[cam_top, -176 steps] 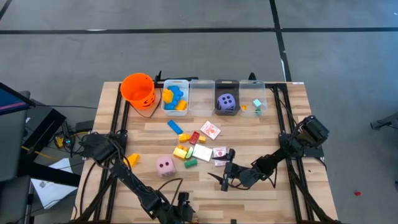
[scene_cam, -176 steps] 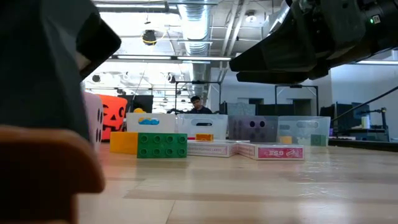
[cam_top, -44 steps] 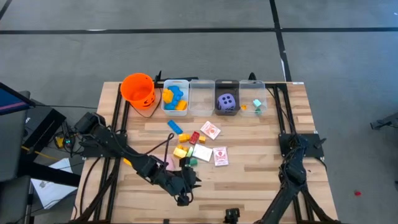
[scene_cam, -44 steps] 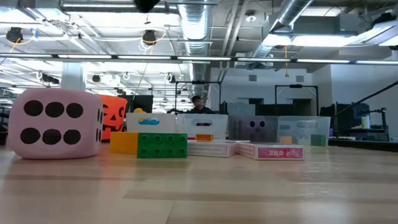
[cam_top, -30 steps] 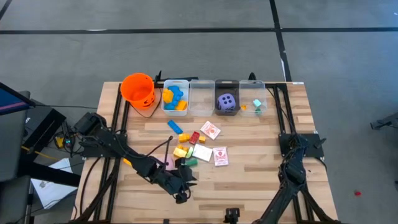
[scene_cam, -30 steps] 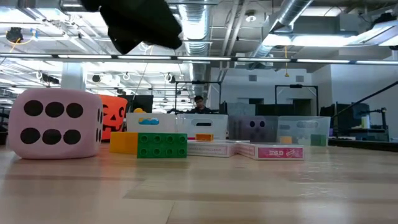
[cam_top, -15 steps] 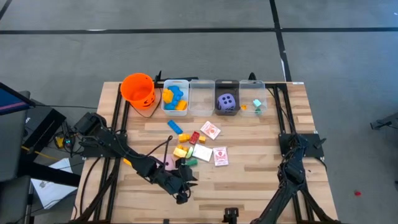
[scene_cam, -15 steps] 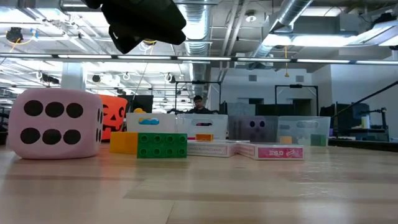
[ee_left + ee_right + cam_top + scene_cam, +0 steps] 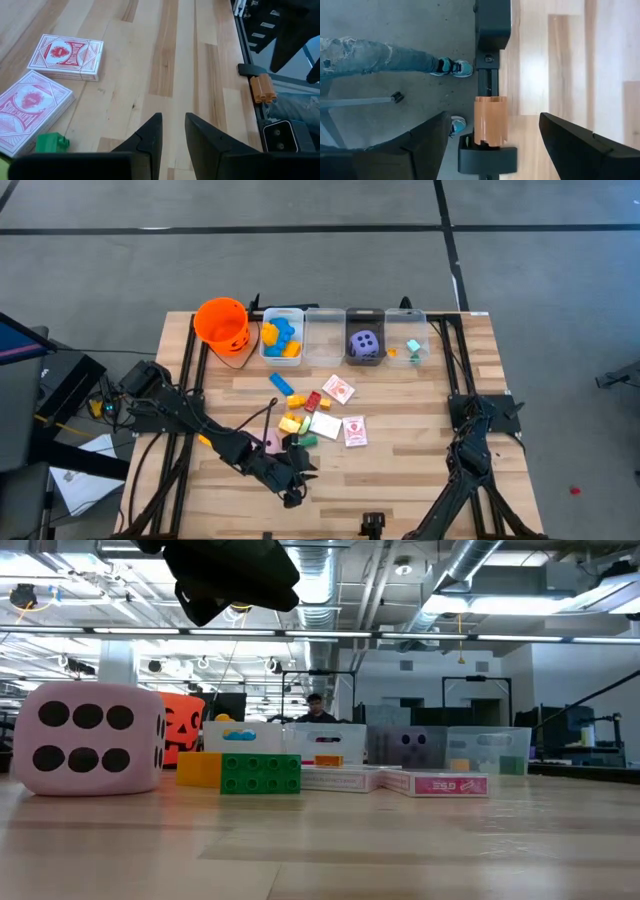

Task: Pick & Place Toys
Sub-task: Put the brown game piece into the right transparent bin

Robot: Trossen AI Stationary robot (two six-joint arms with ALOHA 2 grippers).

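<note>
Two card packs (image 9: 66,57) lie beyond the nearly closed left gripper (image 9: 173,131)

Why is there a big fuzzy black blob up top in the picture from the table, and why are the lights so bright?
Low view: the blob is part of a robot arm hanging close to the camera, out of focus and dark against the ceiling lights; those lights glare white. The pink die looks sharp. High view: even light, soft shadows on the table.

An orange bucket (image 9: 221,321) stands beside three clear bins (image 9: 325,337) and a smoky dark one on the table (image 9: 420,480).
</note>
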